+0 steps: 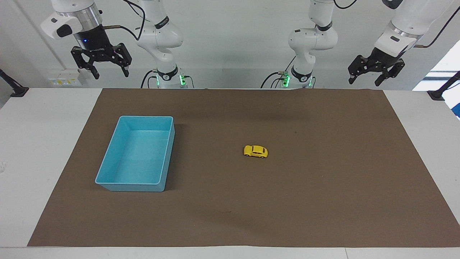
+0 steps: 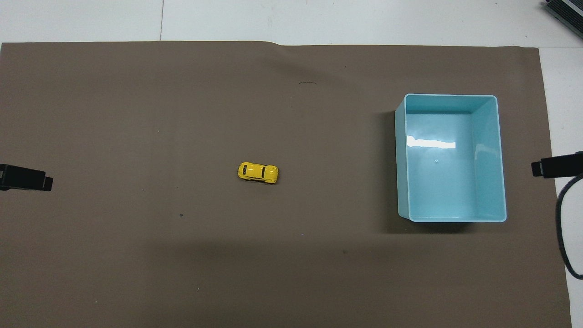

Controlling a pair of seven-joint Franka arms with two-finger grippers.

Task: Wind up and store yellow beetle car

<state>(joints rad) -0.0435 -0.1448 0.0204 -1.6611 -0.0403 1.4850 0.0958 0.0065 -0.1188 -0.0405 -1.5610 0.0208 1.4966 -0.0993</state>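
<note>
The yellow beetle car (image 1: 255, 151) (image 2: 258, 172) stands on its wheels near the middle of the brown mat, with nothing touching it. The light blue bin (image 1: 145, 117) (image 2: 451, 95) sits toward the right arm's end of the table, beside the car, and holds nothing. My right gripper (image 1: 111, 75) hangs high over the right end of the table, open and holding nothing. My left gripper (image 1: 364, 82) hangs just as high toward the left arm's end, also open and holding nothing. Both are well away from the car and the bin.
A brown mat (image 1: 323, 201) (image 2: 136, 114) covers most of the white table. Black clamps (image 1: 16, 90) (image 1: 439, 94) sit at the table's two ends near the robots. A black cable (image 2: 565, 237) loops at the edge of the overhead view beside the bin.
</note>
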